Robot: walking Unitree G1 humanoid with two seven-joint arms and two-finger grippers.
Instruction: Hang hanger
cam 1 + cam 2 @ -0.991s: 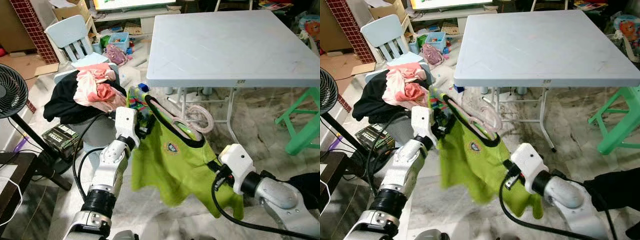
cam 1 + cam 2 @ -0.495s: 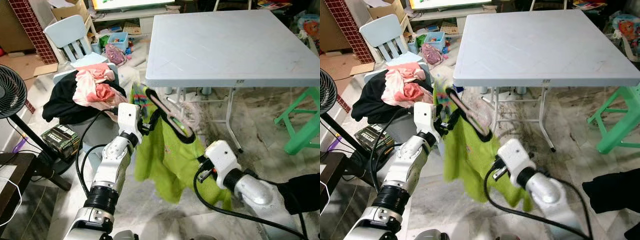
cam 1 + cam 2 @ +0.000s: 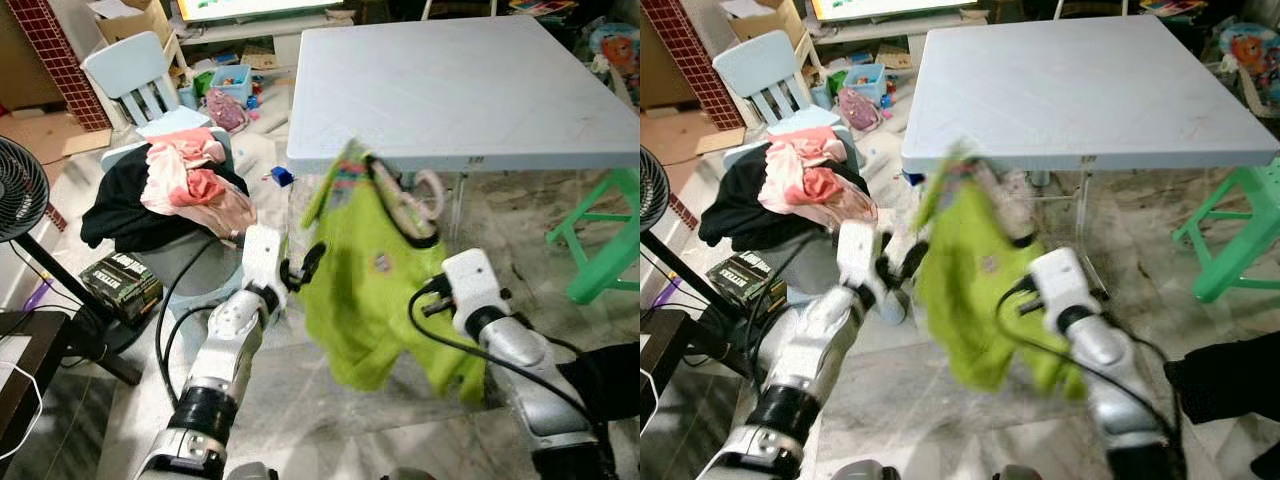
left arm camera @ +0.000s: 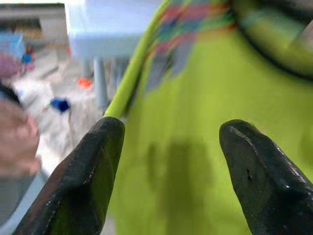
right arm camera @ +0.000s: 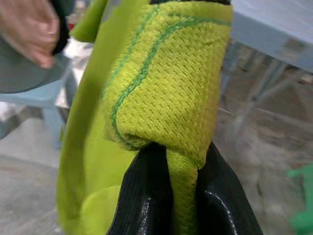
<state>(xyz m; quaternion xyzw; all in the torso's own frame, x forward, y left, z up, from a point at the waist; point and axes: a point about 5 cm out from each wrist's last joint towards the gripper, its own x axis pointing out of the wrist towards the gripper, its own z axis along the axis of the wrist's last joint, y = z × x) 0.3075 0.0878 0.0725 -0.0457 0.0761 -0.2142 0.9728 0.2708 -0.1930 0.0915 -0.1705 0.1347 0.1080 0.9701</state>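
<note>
A lime-green shirt (image 3: pixel 385 290) is showing a black-trimmed neckline, a small dark crest on the chest and a multicoloured striped patch near its top edge; up close, its mesh weave is carrying a darker green stitched line. A pale pink hanger (image 3: pixel 418 200) is sitting in the collar. The table (image 3: pixel 470 85) is looking pale grey-blue. Pink and black clothes (image 3: pixel 170 190) are lying heaped, and a green stool (image 3: pixel 605 250) is standing mint-coloured.

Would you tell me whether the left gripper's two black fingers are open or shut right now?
Open. The left gripper has its fingers spread wide apart, with the lime-green mesh shirt beyond them and nothing between.
</note>
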